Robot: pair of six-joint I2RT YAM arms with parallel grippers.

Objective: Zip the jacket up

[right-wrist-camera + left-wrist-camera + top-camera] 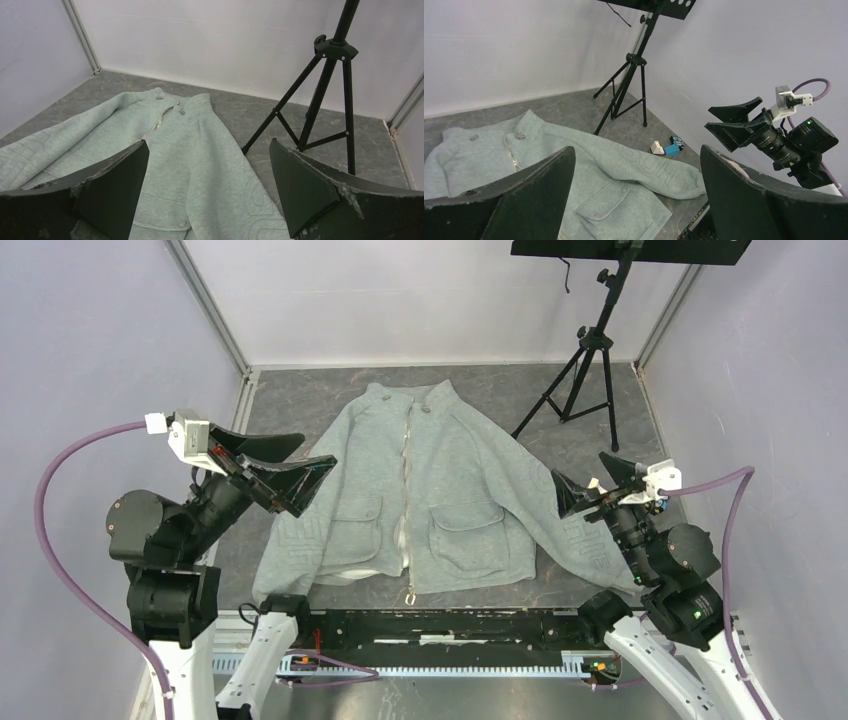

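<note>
We see the jacket [450,470], a large light grey fleece, lying flat and front-up on the dark grey table [300,400], with its stand-up collar [410,398] toward the far wall and its hem at the near edge. Its pale zipper [407,480] runs down the centre with the ring pull [410,597] at the hem, between two patch pockets [468,532]. We find both sleeves [545,530] spread outward, and embossed lettering [651,167] shows on the one at the right side of the table.
</note>
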